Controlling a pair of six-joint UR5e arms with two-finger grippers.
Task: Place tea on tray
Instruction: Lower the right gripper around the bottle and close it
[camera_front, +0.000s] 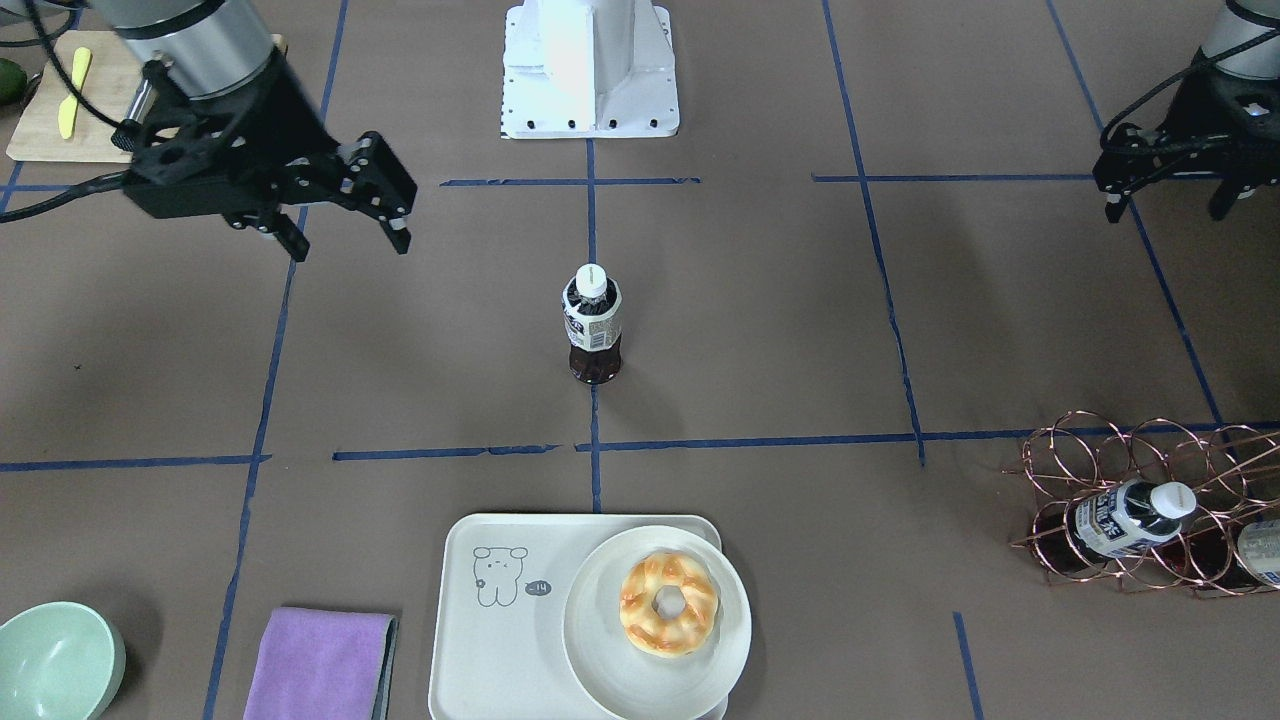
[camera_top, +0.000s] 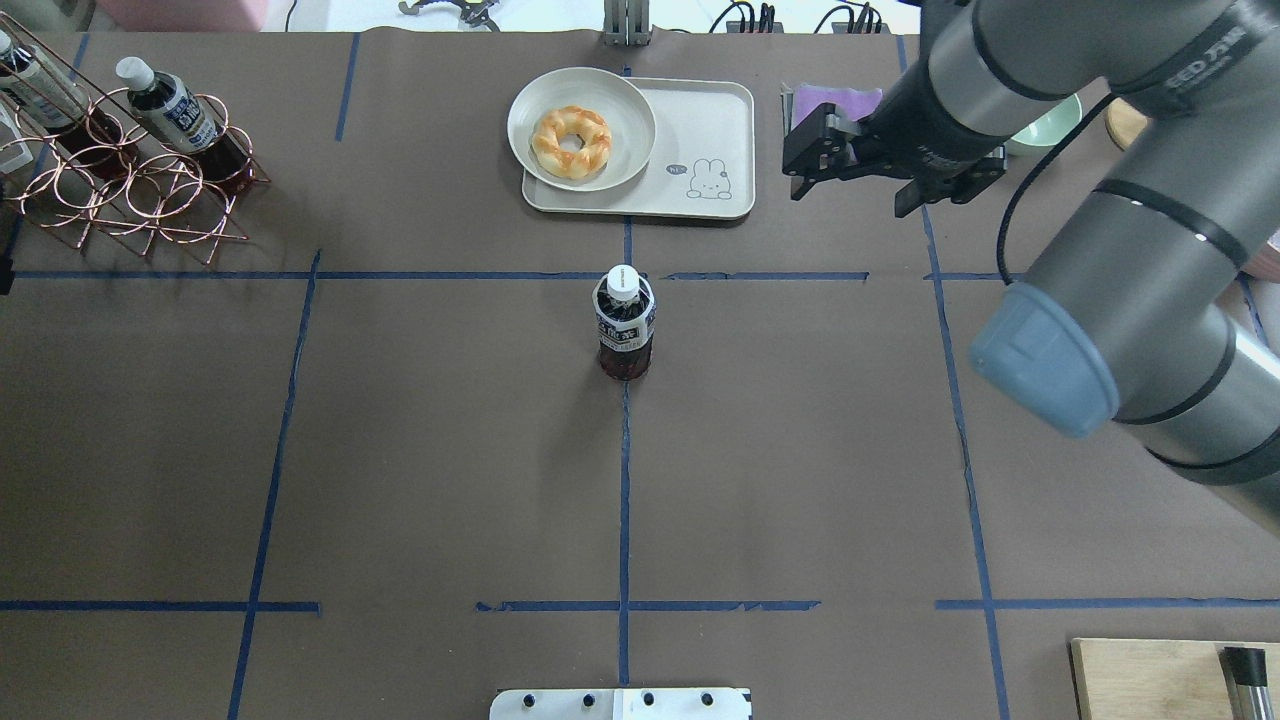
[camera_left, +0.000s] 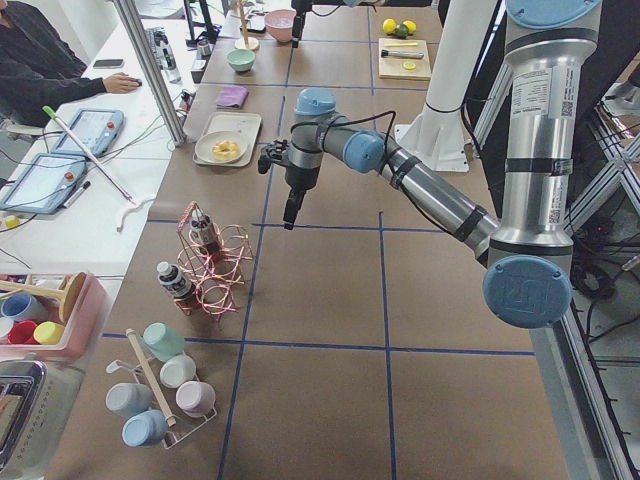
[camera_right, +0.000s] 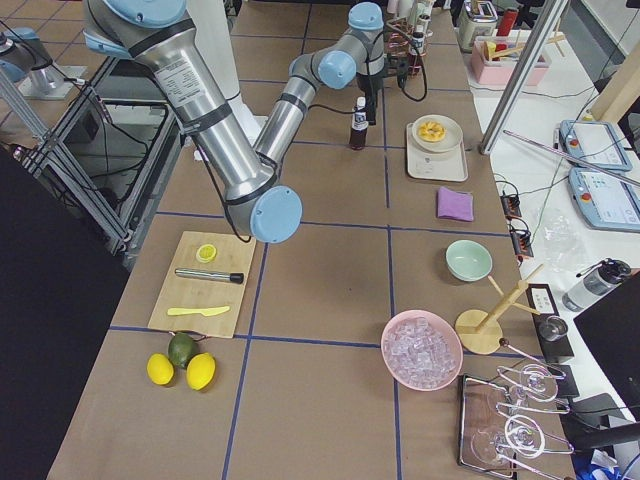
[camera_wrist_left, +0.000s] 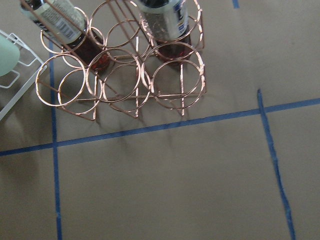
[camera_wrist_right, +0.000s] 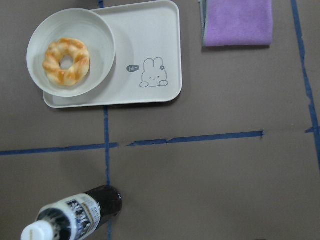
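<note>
The tea (camera_front: 592, 325) is standing upright near the middle of the table (camera_front: 800, 350), on a line of blue tape, white cap up, with nothing touching it. It is sitting well apart from the tray (camera_front: 500, 650), which is lying at the table edge farthest from the robot's base; the bottle is not on the tray. A round plate (camera_front: 600, 670) is taking up one end of the tray and overhanging its rim, and a glazed ring doughnut (camera_front: 668, 603) is resting on the plate, leaving the end with the line drawing bare. The right gripper (camera_front: 348, 243) is hovering above the table off to the bottle's side, its jaws standing wide apart and holding nothing. The left gripper (camera_front: 1168, 210) is hanging over the far side of the table, near a copper wire rack (camera_front: 1100, 440) in which other bottles alike are standing upright; its two fingers are showing apart with nothing between them. A purple cloth (camera_front: 320, 665) is lying just beside the tray, and a pale green bowl (camera_front: 55, 665) is sitting beyond the cloth, at the corner of the front-facing view
</note>
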